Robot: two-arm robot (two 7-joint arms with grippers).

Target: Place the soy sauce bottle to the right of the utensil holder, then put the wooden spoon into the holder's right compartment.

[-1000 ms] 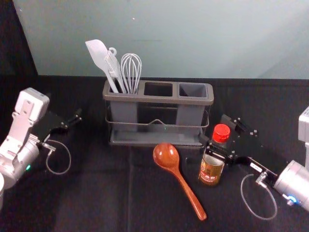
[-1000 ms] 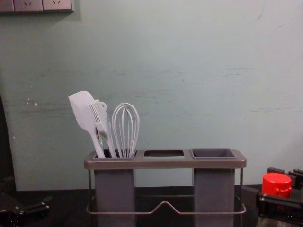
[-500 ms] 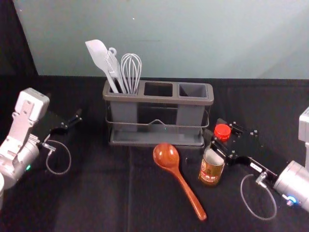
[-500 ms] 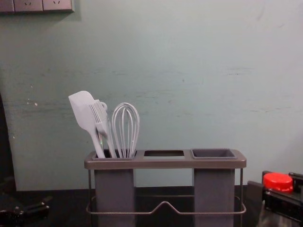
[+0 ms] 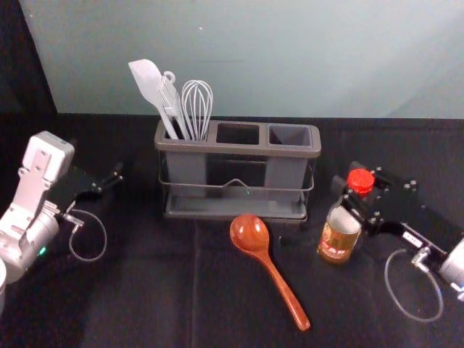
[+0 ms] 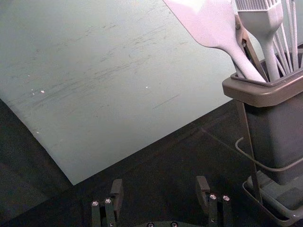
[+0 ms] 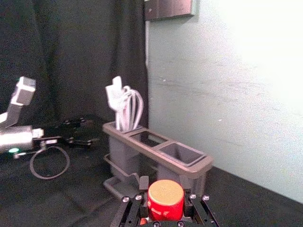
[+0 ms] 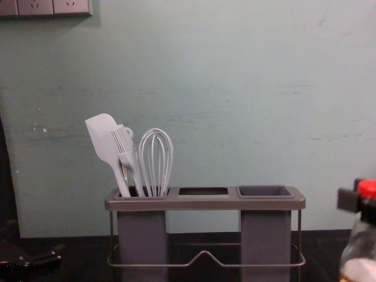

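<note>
Now the right hand (image 7: 165, 191), gripping the red-capped glass soy sauce bottle (image 5: 339, 236), has shifted it farther right of the grey rectangular utensil holder (image 5: 237, 148); set-down likely follows. Left hand (image 6: 160, 187): parked, open.

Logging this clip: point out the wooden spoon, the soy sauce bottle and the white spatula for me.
Wooden spoon (image 5: 249, 233): head view, on its bowl.
Soy sauce bottle (image 5: 338, 242): head view, on its label.
White spatula (image 8: 103, 138): chest view, on its flat blade.
</note>
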